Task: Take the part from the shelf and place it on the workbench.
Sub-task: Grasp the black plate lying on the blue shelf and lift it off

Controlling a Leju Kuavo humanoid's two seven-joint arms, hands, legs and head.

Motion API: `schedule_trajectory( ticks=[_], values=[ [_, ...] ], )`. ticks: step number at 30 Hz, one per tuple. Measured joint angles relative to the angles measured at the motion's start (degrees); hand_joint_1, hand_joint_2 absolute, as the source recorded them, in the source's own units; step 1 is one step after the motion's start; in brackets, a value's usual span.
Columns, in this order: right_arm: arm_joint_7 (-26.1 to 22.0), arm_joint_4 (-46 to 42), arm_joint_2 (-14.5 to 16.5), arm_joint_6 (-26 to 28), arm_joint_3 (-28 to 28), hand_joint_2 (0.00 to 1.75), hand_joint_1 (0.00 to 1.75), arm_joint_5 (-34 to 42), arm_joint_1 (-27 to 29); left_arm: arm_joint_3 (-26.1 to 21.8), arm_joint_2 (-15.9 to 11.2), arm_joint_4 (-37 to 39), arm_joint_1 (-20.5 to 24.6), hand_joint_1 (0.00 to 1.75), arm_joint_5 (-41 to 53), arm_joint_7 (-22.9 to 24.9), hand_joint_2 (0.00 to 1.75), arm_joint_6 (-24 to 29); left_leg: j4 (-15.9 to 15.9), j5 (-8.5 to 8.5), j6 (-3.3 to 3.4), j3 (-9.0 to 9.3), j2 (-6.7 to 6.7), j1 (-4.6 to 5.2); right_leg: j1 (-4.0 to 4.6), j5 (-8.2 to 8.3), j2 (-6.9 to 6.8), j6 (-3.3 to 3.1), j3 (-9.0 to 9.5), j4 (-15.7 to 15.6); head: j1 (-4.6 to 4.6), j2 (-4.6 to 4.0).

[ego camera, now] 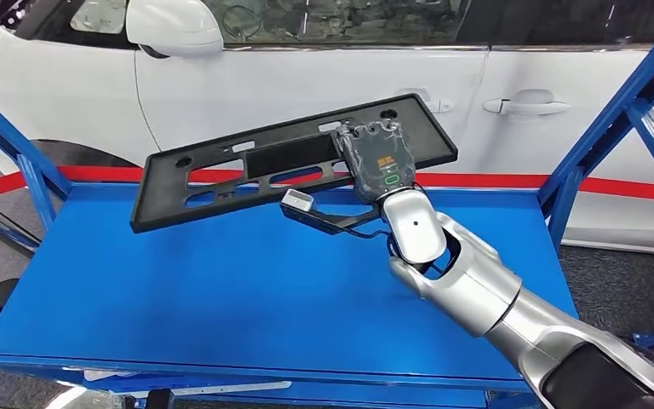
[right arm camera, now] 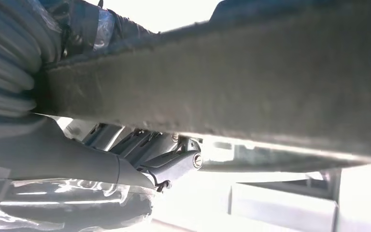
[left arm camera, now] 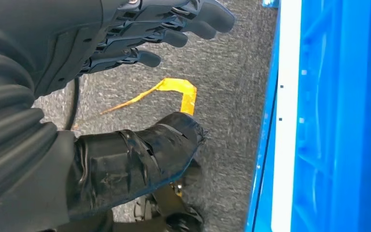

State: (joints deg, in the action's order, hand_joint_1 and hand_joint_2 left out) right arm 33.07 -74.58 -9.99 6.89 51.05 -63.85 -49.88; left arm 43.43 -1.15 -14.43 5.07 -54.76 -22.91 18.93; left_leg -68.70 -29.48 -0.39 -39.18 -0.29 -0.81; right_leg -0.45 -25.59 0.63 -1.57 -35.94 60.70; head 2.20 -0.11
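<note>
Left hand hangs beside the blue frame, fingers apart, holding nothing. Right hand grips the part at its right end, raised over the bench; setting down remains.

Dark part edge close up, robot hand gripping it, fingers beneath

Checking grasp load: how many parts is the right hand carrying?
1: a black part, gripped by the right hand near one end, held tilted above the blue workbench.
</note>
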Motion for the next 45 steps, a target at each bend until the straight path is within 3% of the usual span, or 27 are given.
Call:
schedule_trajectory(
  ticks=[2, 3, 7, 9, 11, 12, 13, 14, 17, 18, 21, 22, 23, 26, 27, 28, 30, 31, 33, 34, 36, 37, 38, 41, 42, 43, 45],
  values=[
    [-0.3, -1.72, 0.0, 0.93, -0.53, 1.75, 1.75, -1.01, 0.11, 0.0, -0.05, 0.0, 0.17, 0.0, -0.11, 0.2, 1.75, -0.02, 6.83, 2.61, 0.9, 3.28, -0.04, 0.47, 0.24, 0.09, 0.07, 0.12, -0.1, 0.0, -0.05, 0.0],
    [-0.39, -2.46, 0.0, 1.52, -0.85, 1.75, 1.75, -1.46, 0.14, 0.0, -0.07, 0.0, 0.28, 0.0, -0.21, 0.32, 1.75, -0.03, 8.65, 3.1, 1.16, 4.06, -0.06, 0.67, 0.29, 0.2, 0.06, 0.29, -0.22, -0.04, -0.05, 0.0],
    [-0.67, -5.72, 0.0, 2.85, -2.28, 1.75, 1.75, -2.59, 0.98, 0.0, 0.05, 0.05, 0.26, 0.0, -0.55, 0.65, 1.75, -0.03, 10.39, 4.23, 1.7, 4.03, 0.06, 0.57, 0.28, 0.28, 0.13, 1.5, -0.64, -0.27, -0.12, 0.0],
    [-0.76, -7.26, 0.0, 3.16, -3.09, 1.75, 1.75, -2.9, 1.35, 0.0, 0.15, 0.09, 0.27, 0.0, -0.61, 0.73, 1.75, -0.03, 11.05, 5.1, 2.06, 3.75, 0.23, 0.34, 0.27, -2.99, 0.12, 1.98, -2.05, 3.13, -0.27, 0.0],
    [-0.8, -8.02, 0.0, 3.45, -3.64, 1.75, 1.75, -3.06, 1.58, -0.01, 0.17, 0.1, 0.4, 0.0, -0.62, 0.73, 1.75, -0.08, 10.98, 5.62, 2.34, 3.14, 0.27, 0.33, 0.11, -7.71, 0.01, 2.31, -4.22, 10.18, -0.38, 0.0],
    [-0.82, -8.19, 0.0, 3.53, -3.77, 1.75, 1.75, -3.12, 1.76, -0.01, 0.17, 0.11, 0.44, 0.0, -0.64, 0.73, 1.75, -0.14, 10.82, 5.83, 2.36, 2.74, 0.27, 0.34, 0.03, -9.02, -0.01, 2.42, -4.8, 12.98, -0.37, 0.0],
    [-0.83, -8.32, 0.0, 3.55, -3.84, 1.75, 1.75, -3.18, 1.97, -0.02, 0.17, 0.11, 0.44, 0.0, -0.68, 0.73, 1.75, -0.25, 10.62, 6.05, 2.33, 2.31, 0.27, 0.34, -0.06, -9.21, -0.02, 2.5, -4.54, 14.05, -0.38, 0.0],
    [-0.85, -8.44, 0.0, 3.52, -3.85, 1.75, 1.75, -3.25, 2.15, -0.02, 0.17, 0.11, 0.41, 0.0, -0.72, 0.74, 1.75, -0.42, 10.37, 6.27, 2.25, 1.83, 0.27, 0.3, -0.15, -8.38, -0.05, 2.54, -3.19, 12.82, -0.38, 0.0],
    [-1.12, -9.15, 0.03, 3.34, -4.06, 1.75, 1.75, -3.51, 2.35, -0.02, 0.19, 0.11, 0.39, 0.0, -0.79, 0.81, 1.75, -1.02, 9.48, 6.91, 1.58, 0.41, 0.21, 0.26, -0.24, -5.26, -0.05, 2.32, 3.47, 2.72, -0.37, 0.0],
    [-1.23, -9.46, 0.07, 3.28, -4.23, 1.75, 1.75, -3.54, 2.32, -0.02, 0.19, 0.11, 0.42, 0.0, -0.81, 0.87, 1.75, -1.13, 9.3, 7.2, 1.25, 0.13, 0.18, 0.3, -0.14, -4.84, 0.02, 2.11, 4.63, 0.77, -0.36, 0.0],
    [-1.33, -9.94, 0.17, 3.22, -4.83, 1.75, 1.75, -2.84, 2.2, -0.02, 0.07, 0.15, 0.39, 0.0, -0.92, 1.15, 1.75, -1.09, 9.39, 8.37, 0.25, -0.24, -0.03, 0.38, 0.07, -3.69, 0.14, 1.09, 4.41, -0.12, -0.33, 0.0],
    [-1.34, -9.95, 0.21, 3.26, -4.93, 1.75, 1.75, -2.37, 2.24, -0.02, -0.03, 0.19, 0.35, 0.0, -0.96, 1.23, 1.75, -1.02, 9.06, 7.96, -0.07, -0.62, -0.08, 0.31, 0.0, -3.19, 0.04, 0.61, 4.0, -0.25, -0.31, 0.0],
    [-1.36, -9.98, 0.27, 3.34, -4.94, 1.75, 1.75, -1.92, 2.3, -0.02, -0.12, 0.22, 0.29, 0.0, -0.99, 1.3, 1.75, -0.96, 7.93, 6.5, -0.4, -1.24, -0.1, 0.22, -0.09, -2.57, -0.07, 0.13, 3.48, -0.39, -0.27, 0.0],
    [-1.48, -10.11, 0.5, 3.66, -4.98, 1.75, 1.75, -0.97, 2.39, -0.02, -0.22, 0.28, 0.32, 0.0, -1.09, 1.42, 1.75, -0.83, -1.22, -1.92, -1.15, -3.94, -0.01, 0.05, -0.07, -0.57, -0.24, -0.73, 1.19, -0.43, 0.05, 0.0],
    [-1.51, -10.13, 0.54, 3.74, -5.0, 1.75, 1.75, -0.8, 2.4, -0.02, -0.23, 0.28, 0.38, 0.0, -1.12, 1.42, 1.75, -0.79, -4.35, -3.47, -1.2, -4.32, -0.01, 0.05, 0.02, 0.07, -0.25, -0.8, 0.28, -0.39, 0.09, 0.0],
    [-1.53, -10.13, 0.55, 3.81, -5.02, 1.75, 1.75, -0.7, 2.41, -0.02, -0.24, 0.28, 0.42, 0.0, -1.14, 1.41, 1.75, -0.76, -6.12, -3.61, -1.12, -3.98, -0.01, 0.1, 0.13, 0.7, -0.26, -0.8, -0.6, -0.36, 0.09, 0.0],
    [-1.57, -10.13, 0.56, 3.86, -5.03, 1.75, 1.75, -0.61, 2.43, -0.02, -0.28, 0.28, 0.46, 0.0, -1.18, 1.4, 1.75, -0.64, -4.24, -1.18, -0.41, -0.48, -0.03, 0.36, 0.41, 1.97, -0.27, -0.8, -2.27, -0.33, 0.1, 0.0],
    [-1.62, -10.18, 0.58, 3.87, -5.05, 1.75, 1.75, -0.54, 2.42, -0.02, -0.38, 0.28, 0.5, 0.0, -1.19, 1.4, 1.75, -0.54, -0.86, -0.22, 0.24, 2.56, -0.04, 0.61, 0.5, 2.56, -0.28, -0.77, -2.91, -0.33, 0.1, 0.0],
    [-1.73, -10.34, 0.62, 3.86, -5.15, 1.75, 1.75, -0.17, 2.39, -0.02, -0.54, 0.29, 0.73, 0.0, -1.21, 1.39, 1.75, -0.37, 7.05, -0.6, 1.4, 8.44, -0.03, 1.17, 0.64, 3.66, -0.34, -0.48, -3.69, -0.45, 0.05, 0.0],
    [-1.77, -10.41, 0.64, 3.86, -5.2, 1.75, 1.75, 0.06, 2.38, -0.02, -0.62, 0.3, 0.84, 0.0, -1.22, 1.38, 1.75, -0.31, 9.6, -1.13, 1.77, 9.96, -0.04, 1.43, 0.55, 4.2, -0.43, -0.21, -3.8, -0.62, 0.01, 0.0],
    [-1.82, -10.42, 0.71, 3.85, -5.24, 1.75, 1.75, 0.39, 2.37, -0.03, -0.66, 0.3, 0.95, 0.0, -1.26, 1.36, 1.75, -0.25, 11.47, -0.63, 2.14, 10.27, -0.01, 1.51, 0.5, 5.29, -0.52, 0.46, -3.92, -1.18, 0.08, 0.0],
    [-1.84, -10.42, 0.74, 3.84, -5.24, 1.75, 1.75, 0.49, 2.38, -0.03, -0.66, 0.3, 0.92, 0.0, -1.31, 1.34, 1.75, -0.22, 11.98, 0.19, 2.4, 10.0, 0.17, 1.38, 0.46, 5.2, -0.52, 0.79, -4.05, -1.25, 0.13, 0.0],
    [-1.86, -10.42, 0.76, 3.83, -5.24, 1.75, 1.75, 0.61, 2.37, -0.03, -0.66, 0.3, 0.89, 0.0, -1.37, 1.33, 1.75, -0.22, 12.44, 1.05, 2.72, 9.64, 0.34, 1.16, 0.46, 3.95, -0.49, 1.1, -4.32, -0.66, 0.12, 0.0],
    [-1.86, -10.42, 0.74, 3.83, -5.24, 1.75, 1.75, 1.31, 2.38, -0.04, -0.68, 0.31, 0.87, 0.0, -1.57, 1.3, 1.75, -0.2, 12.85, 3.38, 3.34, 7.45, 0.63, 0.87, -0.11, -4.36, -0.51, 1.91, -5.96, 7.21, -0.2, 0.0],
    [-1.86, -10.41, 0.74, 3.84, -5.24, 1.75, 1.75, 1.61, 2.41, -0.04, -0.69, 0.31, 0.87, 0.0, -1.62, 1.28, 1.75, -0.18, 12.77, 4.04, 3.31, 6.54, 0.65, 0.85, -0.34, -5.97, -0.52, 2.17, -6.37, 10.72, -0.24, 0.0],
    [-1.86, -10.41, 0.74, 3.85, -5.24, 1.75, 1.75, 1.93, 2.43, -0.04, -0.68, 0.31, 0.86, 0.0, -1.67, 1.27, 1.75, -0.16, 12.62, 4.67, 3.18, 5.58, 0.67, 0.8, -0.52, -5.98, -0.53, 2.42, -6.3, 13.31, -0.25, 0.0],
    [-1.86, -10.4, 0.74, 3.86, -5.24, 1.75, 1.75, 2.53, 2.44, -0.04, -0.68, 0.31, 0.84, 0.0, -1.75, 1.26, 1.75, -0.08, 11.91, 5.74, 2.77, 3.56, 0.71, 0.63, -0.79, -2.94, -0.54, 2.86, -3.95, 13.65, -0.25, 0.0]
  ],
)
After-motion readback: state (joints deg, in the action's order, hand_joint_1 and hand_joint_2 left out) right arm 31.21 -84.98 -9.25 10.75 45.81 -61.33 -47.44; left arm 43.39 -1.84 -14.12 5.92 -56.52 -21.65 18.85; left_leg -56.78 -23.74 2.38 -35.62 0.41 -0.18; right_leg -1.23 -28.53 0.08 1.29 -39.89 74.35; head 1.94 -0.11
